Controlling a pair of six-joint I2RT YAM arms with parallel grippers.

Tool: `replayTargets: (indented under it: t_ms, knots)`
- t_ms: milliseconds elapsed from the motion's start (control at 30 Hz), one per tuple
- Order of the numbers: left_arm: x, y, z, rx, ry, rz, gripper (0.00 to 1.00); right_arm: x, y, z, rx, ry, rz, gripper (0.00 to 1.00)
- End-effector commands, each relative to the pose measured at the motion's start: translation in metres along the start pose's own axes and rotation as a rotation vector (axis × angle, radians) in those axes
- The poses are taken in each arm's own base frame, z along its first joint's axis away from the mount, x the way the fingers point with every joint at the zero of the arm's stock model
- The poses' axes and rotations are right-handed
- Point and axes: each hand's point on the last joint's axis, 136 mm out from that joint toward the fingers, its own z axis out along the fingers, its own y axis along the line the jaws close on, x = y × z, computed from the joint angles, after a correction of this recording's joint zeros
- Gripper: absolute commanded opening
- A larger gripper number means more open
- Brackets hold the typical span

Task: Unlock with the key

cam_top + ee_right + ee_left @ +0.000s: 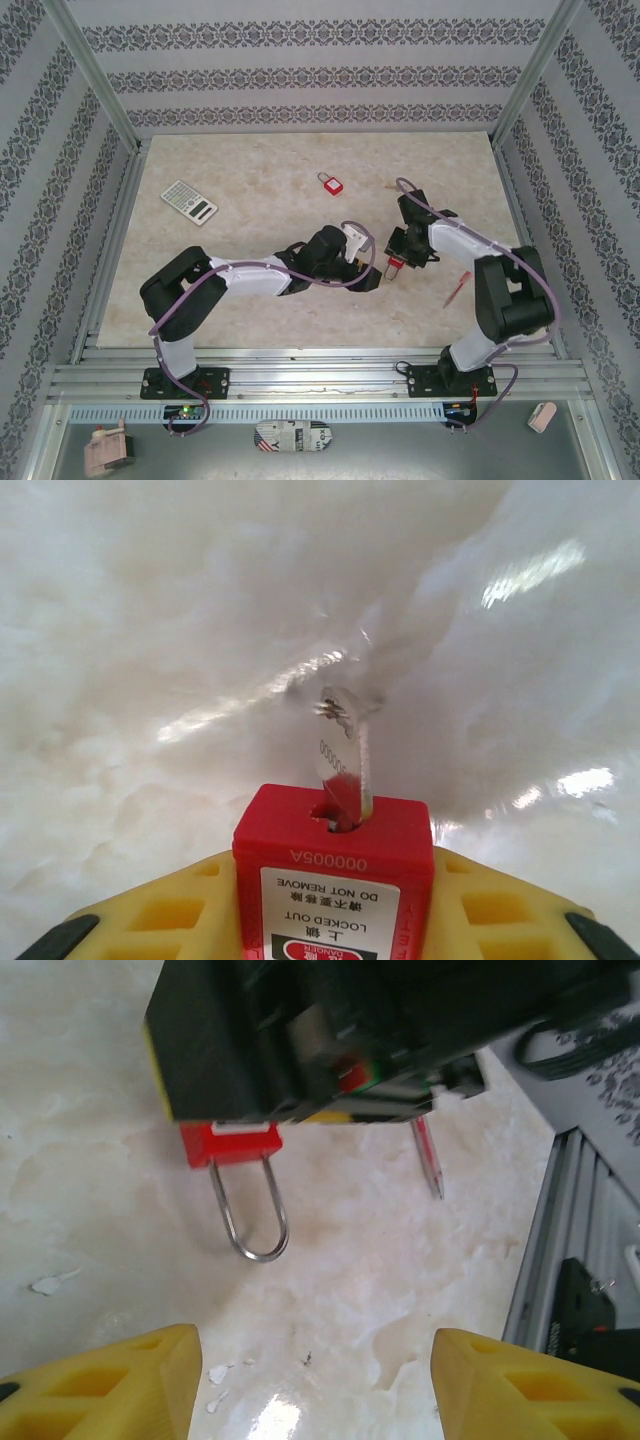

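— What sort of place am I running this in?
— You're in a lab robot cell. Beyond your left gripper (368,272) stand aluminium posts (100,85) and patterned wall panels (300,75); under it, a marble-look tabletop (250,210); behind it, slotted rails (320,385) with the arm bases (185,382) bolted on.

There were 2 red plastic padlocks w/ steel shackles: upper padlock (331,183) at upper centre of the top view, lower padlock (394,266) right of centre. 1 silver metal key (345,750) sat mid-frame in the right wrist view. 1 grey rectangular calculator (189,201), upper left. 1 thin red pen-like stick (455,290), lower right. 2 black-and-white robot arms: left arm (250,275), right arm (462,242).
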Motion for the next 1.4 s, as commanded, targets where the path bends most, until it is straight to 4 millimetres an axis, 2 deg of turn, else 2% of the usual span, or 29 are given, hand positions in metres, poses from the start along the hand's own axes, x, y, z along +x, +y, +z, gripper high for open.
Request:
replayTargets:
  t_ms: [0,167,267,367,533,600,867,1000,1200,1367]
  knots:
    - [-0.029,-0.023,-0.007,0.100,-0.122,-0.101,0.64,-0.033,0.023,-0.056,-0.061,-0.207,-0.030,0.24]
    - [-0.074,-0.043,-0.023,0.164,-0.274,-0.100,0.67,-0.055,0.045,-0.129,-0.129,-0.383,-0.053,0.21]
    - [-0.098,-0.046,-0.028,0.186,-0.335,-0.108,0.66,-0.058,0.052,-0.157,-0.156,-0.447,-0.060,0.19]
    - [-0.116,-0.050,-0.028,0.212,-0.369,-0.125,0.63,-0.058,0.056,-0.173,-0.198,-0.484,-0.049,0.17]
    - [-0.139,-0.046,-0.034,0.238,-0.436,-0.162,0.56,-0.052,0.057,-0.175,-0.209,-0.479,-0.044,0.16]
    - [-0.146,-0.048,-0.031,0.243,-0.422,-0.161,0.51,-0.051,0.057,-0.176,-0.222,-0.480,-0.034,0.16]
    - [-0.133,-0.042,-0.010,0.282,-0.368,-0.222,0.40,-0.052,0.061,-0.177,-0.235,-0.476,-0.031,0.16]
    - [-0.133,-0.044,-0.006,0.299,-0.359,-0.230,0.38,-0.051,0.063,-0.174,-0.247,-0.471,-0.027,0.15]
    - [-0.134,-0.043,0.002,0.299,-0.341,-0.232,0.29,-0.049,0.067,-0.172,-0.252,-0.457,-0.030,0.14]
    - [-0.132,-0.039,0.004,0.278,-0.327,-0.237,0.08,-0.048,0.068,-0.170,-0.251,-0.453,-0.031,0.13]
